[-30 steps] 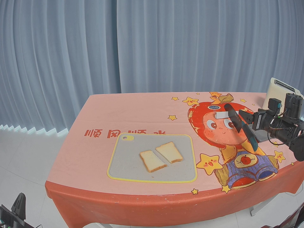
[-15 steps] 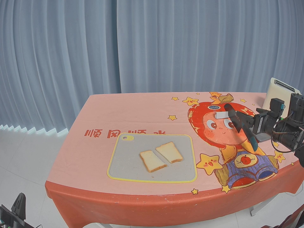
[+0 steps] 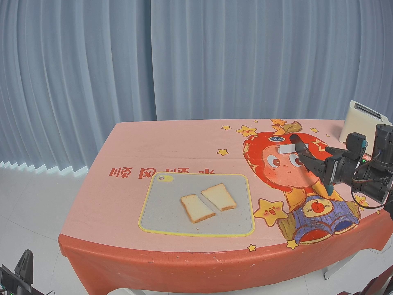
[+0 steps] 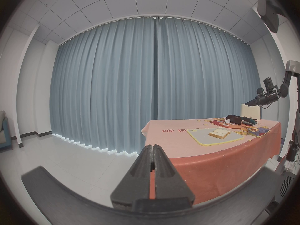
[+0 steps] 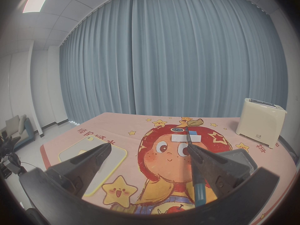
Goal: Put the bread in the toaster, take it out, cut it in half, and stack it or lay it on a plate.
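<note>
Two bread halves (image 3: 197,208) (image 3: 219,196) lie side by side, a narrow gap between them, on the grey yellow-rimmed cutting board (image 3: 163,214). A knife (image 5: 198,185) with a teal handle and dark blade lies on the tablecloth to the board's right. My right gripper (image 3: 307,158) hovers open above the knife with nothing between its fingers (image 5: 215,169). The cream toaster (image 3: 362,121) stands at the table's far right corner with its slot showing no bread. My left gripper (image 4: 152,155) is shut, held low off the table's front left corner (image 3: 24,265).
A small white strip (image 3: 286,149) lies by the knife's tip. A grey tray-like thing (image 5: 240,158) sits beside the knife, toward the toaster. A pink printed cloth (image 3: 163,152) covers the table; curtains hang behind.
My right arm has drawn back toward the near table edge. Bread halves, knife and left gripper have stayed put.
</note>
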Robot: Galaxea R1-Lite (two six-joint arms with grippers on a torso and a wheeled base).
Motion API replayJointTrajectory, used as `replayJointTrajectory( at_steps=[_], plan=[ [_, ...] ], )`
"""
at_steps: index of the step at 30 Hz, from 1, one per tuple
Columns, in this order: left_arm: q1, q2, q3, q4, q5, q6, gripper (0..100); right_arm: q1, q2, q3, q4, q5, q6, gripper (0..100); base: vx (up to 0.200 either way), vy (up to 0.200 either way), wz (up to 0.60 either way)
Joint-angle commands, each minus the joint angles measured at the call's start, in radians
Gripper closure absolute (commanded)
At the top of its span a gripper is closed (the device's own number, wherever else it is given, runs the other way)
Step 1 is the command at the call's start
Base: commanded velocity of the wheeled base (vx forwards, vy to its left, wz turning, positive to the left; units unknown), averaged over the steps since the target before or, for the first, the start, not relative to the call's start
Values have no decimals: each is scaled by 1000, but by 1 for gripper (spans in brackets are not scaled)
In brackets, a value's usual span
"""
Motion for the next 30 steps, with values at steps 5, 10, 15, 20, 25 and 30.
replayJointTrajectory(
  at_steps=[5,10,15,20,25,30],
  plan=[
    [0,-16,18,0,0,0,100,78,-22,19,-2,-24,6,0,0,0,0],
    [0,-16,18,0,0,0,100,105,-31,35,-1,-30,6,0,0,0,0],
    [0,-16,18,0,0,0,100,157,-34,39,-1,-70,6,0,0,0,0],
    [0,-16,18,0,0,0,100,206,-31,48,-4,-75,7,0,0,0,0],
    [0,-16,18,0,0,0,100,229,-24,61,-1,-83,7,0,0,0,0],
    [0,-16,18,0,0,0,100,248,-22,64,-1,-93,9,0,0,0,0]
  ],
)
